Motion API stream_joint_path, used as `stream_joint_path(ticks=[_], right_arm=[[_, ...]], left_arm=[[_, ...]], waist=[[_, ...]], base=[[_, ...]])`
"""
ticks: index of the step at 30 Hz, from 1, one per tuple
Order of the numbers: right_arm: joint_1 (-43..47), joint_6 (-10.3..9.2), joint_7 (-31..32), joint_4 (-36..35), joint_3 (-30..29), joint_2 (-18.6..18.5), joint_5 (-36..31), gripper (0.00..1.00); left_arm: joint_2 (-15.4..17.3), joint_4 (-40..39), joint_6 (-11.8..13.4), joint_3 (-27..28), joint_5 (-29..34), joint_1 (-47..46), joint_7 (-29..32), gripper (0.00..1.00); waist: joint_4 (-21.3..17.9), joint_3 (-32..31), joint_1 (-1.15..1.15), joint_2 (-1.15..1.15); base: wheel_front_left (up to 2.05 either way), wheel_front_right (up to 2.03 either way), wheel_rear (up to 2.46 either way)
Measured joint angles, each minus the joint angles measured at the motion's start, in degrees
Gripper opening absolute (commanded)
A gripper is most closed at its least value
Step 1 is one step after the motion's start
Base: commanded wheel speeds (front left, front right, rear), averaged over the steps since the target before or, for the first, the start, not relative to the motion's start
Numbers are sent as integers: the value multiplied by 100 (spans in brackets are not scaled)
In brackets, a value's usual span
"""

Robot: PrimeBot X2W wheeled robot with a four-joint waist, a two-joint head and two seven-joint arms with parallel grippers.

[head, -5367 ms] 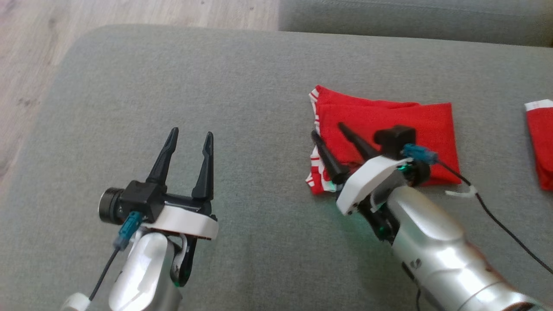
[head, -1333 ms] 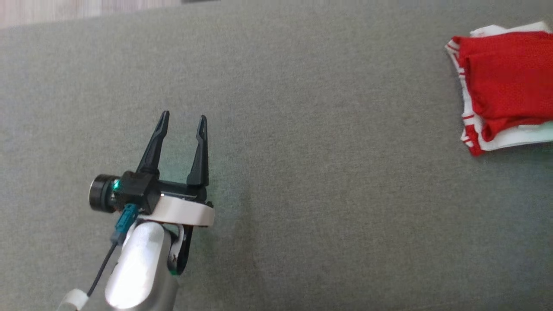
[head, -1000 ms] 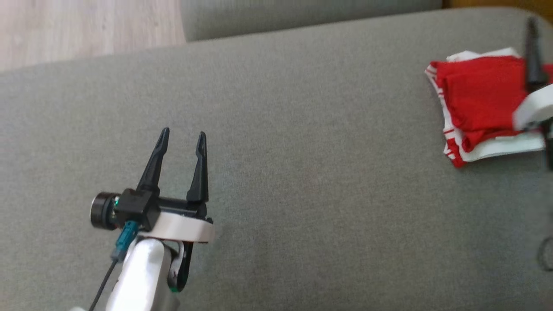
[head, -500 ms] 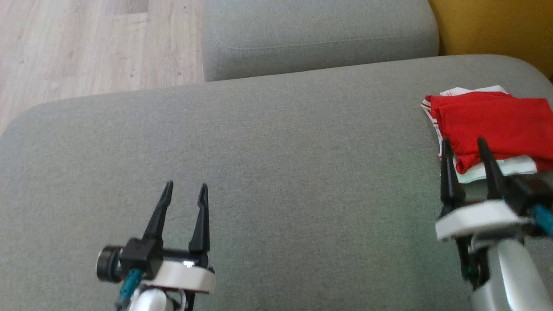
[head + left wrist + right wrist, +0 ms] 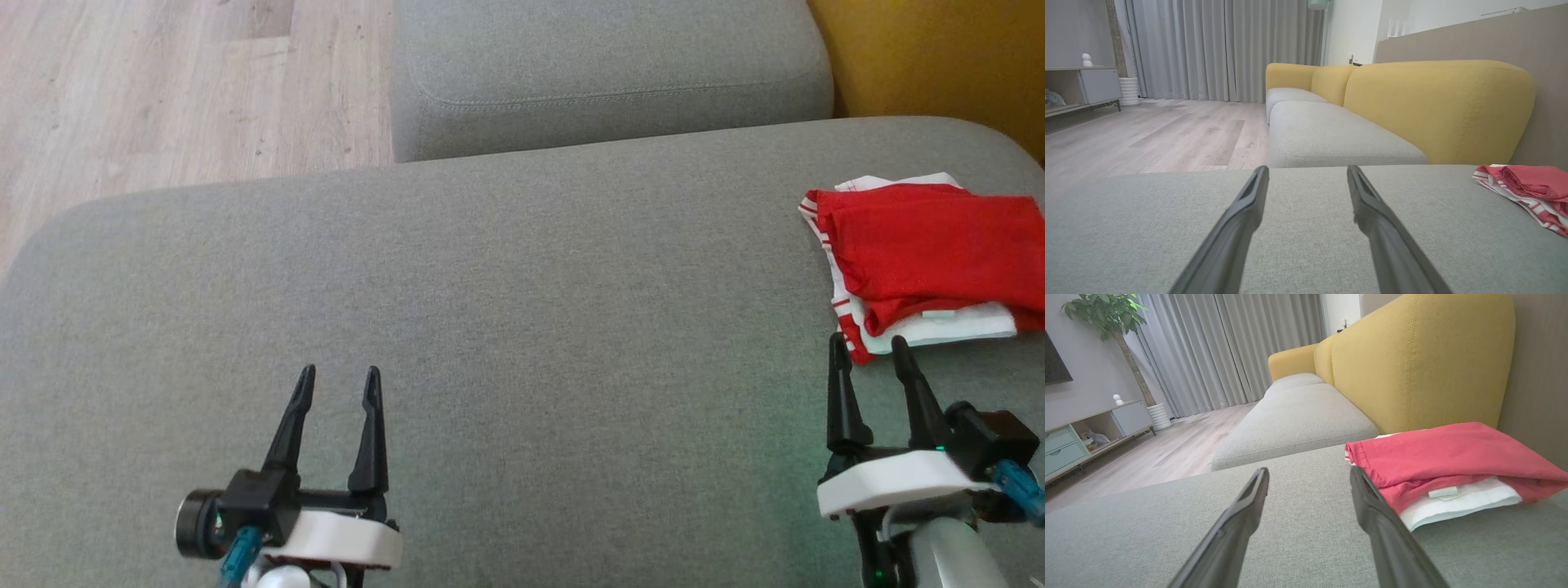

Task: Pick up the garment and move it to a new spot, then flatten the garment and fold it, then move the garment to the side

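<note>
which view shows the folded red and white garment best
Right wrist view: the folded red and white garment is close and large, layers plain. Head view has it from above, cut at the edge; left wrist view, small and cropped.

red garment (image 5: 931, 245) with white stripes, grey cushion (image 5: 522, 327).

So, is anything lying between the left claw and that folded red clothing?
No. In the head view, bare grey cushion runs from the left gripper to the red garment.
</note>
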Motion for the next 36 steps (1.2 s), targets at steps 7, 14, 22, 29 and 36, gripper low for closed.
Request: stream_joint_path(ticks=[7,14,22,29,36], right_arm=[[0,0,-1,23,73,1,1,100],[0,0,-1,20,122,1,-51,100],[1,0,-1,19,188,1,-78,100],[1,0,-1,19,237,1,-77,100],[0,0,-1,22,289,1,-76,100]], left_arm=[[1,-63,69,5,-41,0,0,100],[1,-19,69,29,-57,0,0,100],[1,1,26,46,-214,-2,0,100],[1,18,-58,104,-100,-2,0,100],[1,178,-65,105,-304,-3,0,100]], waist=[[-17,-3,0,0],[-32,5,0,0],[-53,29,0,0],[-83,53,0,0],[-129,68,0,0]], base=[[0,0,0],[0,0,0],[0,0,0],[0,0,0],[0,0,0]])
